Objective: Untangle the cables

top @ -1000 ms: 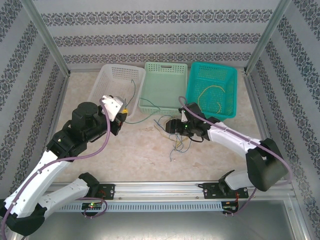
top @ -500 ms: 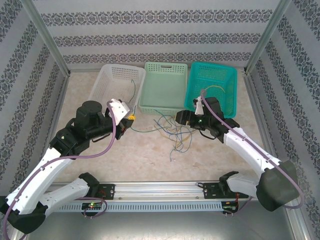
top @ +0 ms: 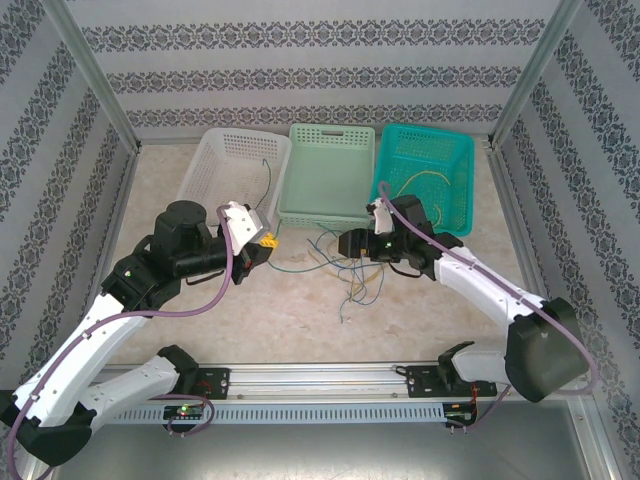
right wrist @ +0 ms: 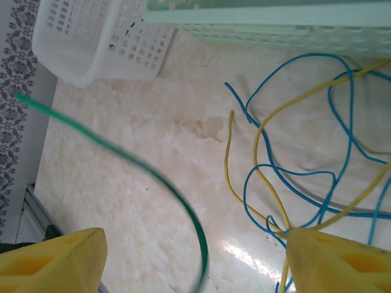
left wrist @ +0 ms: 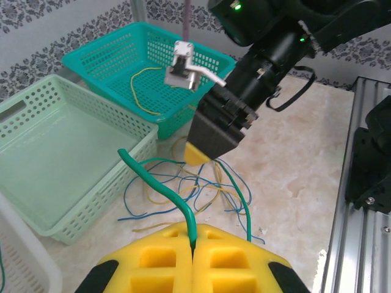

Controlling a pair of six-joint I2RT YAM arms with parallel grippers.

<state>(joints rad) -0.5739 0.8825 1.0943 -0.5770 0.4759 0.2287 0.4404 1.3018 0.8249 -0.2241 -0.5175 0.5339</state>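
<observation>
A tangle of thin blue, yellow and green cables (top: 352, 278) lies on the table in front of the baskets. My left gripper (top: 262, 240) is left of it, its yellow jaws shut on one green cable (left wrist: 171, 198) that curves up out of the pinch (left wrist: 193, 231). My right gripper (top: 350, 243) hangs over the tangle's top edge. In the right wrist view its fingers (right wrist: 55, 262) stand wide apart and open (right wrist: 195, 271); a blurred green cable (right wrist: 183, 201) runs between them untouched. Blue cables (right wrist: 293, 177) and yellow cables (right wrist: 229, 165) lie beside the right finger.
Three baskets stand along the back: white (top: 215, 160), light green (top: 328, 215) and teal (top: 455, 200). A yellow cable (top: 425, 178) lies in the teal one, a green cable (top: 267, 185) in the white one. The aluminium rail (top: 320, 375) runs along the near edge.
My left gripper has shifted right and nearer with the green cable. My right gripper rose toward the teal basket, then came back left over the tangle.
</observation>
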